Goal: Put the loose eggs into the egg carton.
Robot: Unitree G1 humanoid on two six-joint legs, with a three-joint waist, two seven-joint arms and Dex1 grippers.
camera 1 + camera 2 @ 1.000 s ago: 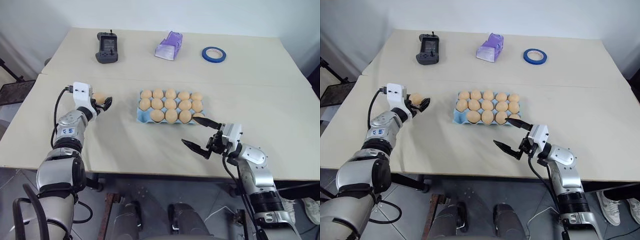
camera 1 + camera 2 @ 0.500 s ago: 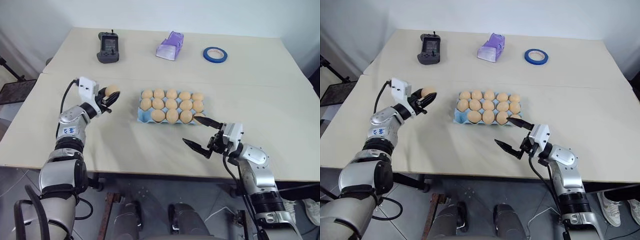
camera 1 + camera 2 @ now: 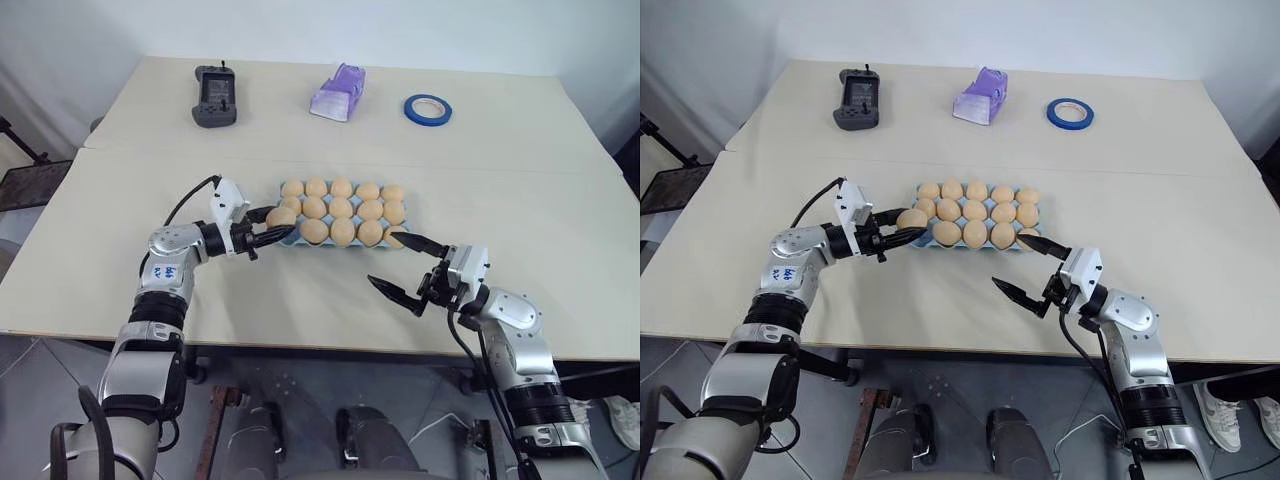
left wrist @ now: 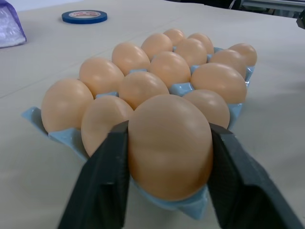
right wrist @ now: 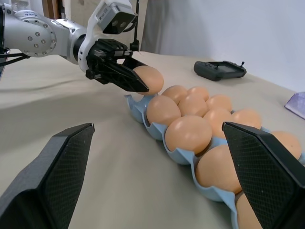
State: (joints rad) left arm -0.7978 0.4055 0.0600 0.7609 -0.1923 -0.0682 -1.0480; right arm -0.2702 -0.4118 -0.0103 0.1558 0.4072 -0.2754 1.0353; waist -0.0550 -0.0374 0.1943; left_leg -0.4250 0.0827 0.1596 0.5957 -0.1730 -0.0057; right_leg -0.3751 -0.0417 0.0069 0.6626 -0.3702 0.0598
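The light blue egg carton point(image 4: 61, 136) sits mid-table with several pale orange eggs point(image 3: 343, 211) in its cups. A loose egg point(image 4: 169, 143) is pinched between the two black fingers point(image 4: 102, 186) of my left gripper point(image 3: 280, 222), which is starting to open. The gripper points level toward the carton's near-left corner cup, and the egg point(image 5: 148, 78) is at or just above that cup. To the right of the carton's near-right corner, my right gripper point(image 3: 390, 260) stands open and empty, its fingers point(image 5: 52, 176) spread wide.
A black handheld controller point(image 3: 213, 97), a lilac plastic box point(image 3: 337, 92) and a roll of blue tape point(image 3: 428, 108) line the far side of the table. The table's front edge runs close below both arms.
My left gripper has swung right with the egg, from the open table left of the carton to the carton's near-left corner. The right arm has stayed put.
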